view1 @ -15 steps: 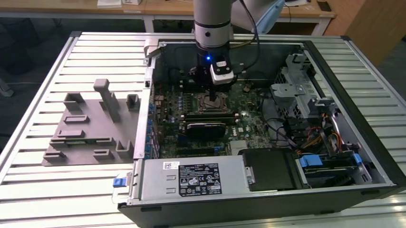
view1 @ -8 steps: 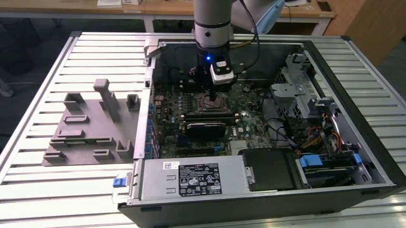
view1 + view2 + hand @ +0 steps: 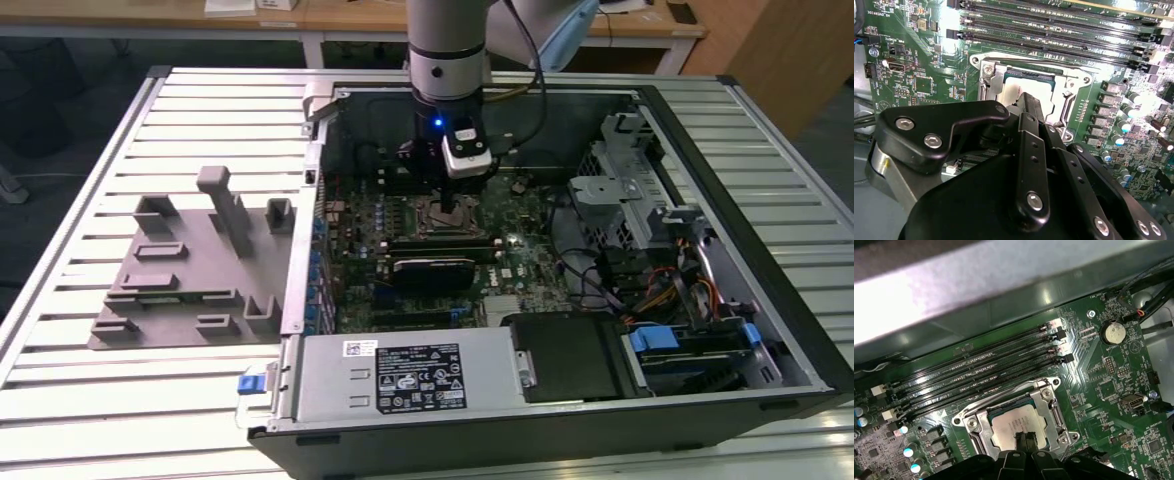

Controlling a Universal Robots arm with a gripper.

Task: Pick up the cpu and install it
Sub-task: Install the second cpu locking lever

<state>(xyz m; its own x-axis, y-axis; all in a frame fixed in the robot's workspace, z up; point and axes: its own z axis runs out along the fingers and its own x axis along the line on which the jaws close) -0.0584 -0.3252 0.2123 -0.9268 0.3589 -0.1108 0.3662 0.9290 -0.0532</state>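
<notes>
Arm reaches straight down into an open computer case lying on a slatted table. Gripper sits low over the middle of the green motherboard, right at the socket. The cpu lies flat inside the socket's metal frame: a small square chip, pale silvery-grey top with a dull sheen, a thin lighter rim, dark socket edge showing along one side. In the first wrist view the black fingers come together in a narrow tip resting at the chip's near edge; they do not pinch it. In the second wrist view the gripper's black linkage covers most of the chip, leaving a pale patch of the cpu inside the frame. Four long black memory slots run just beside the socket, all unfilled. A coin battery sits further off on the board. On the exterior view's left, close beside the case, a grey plastic fixture tray stands on the table.
</notes>
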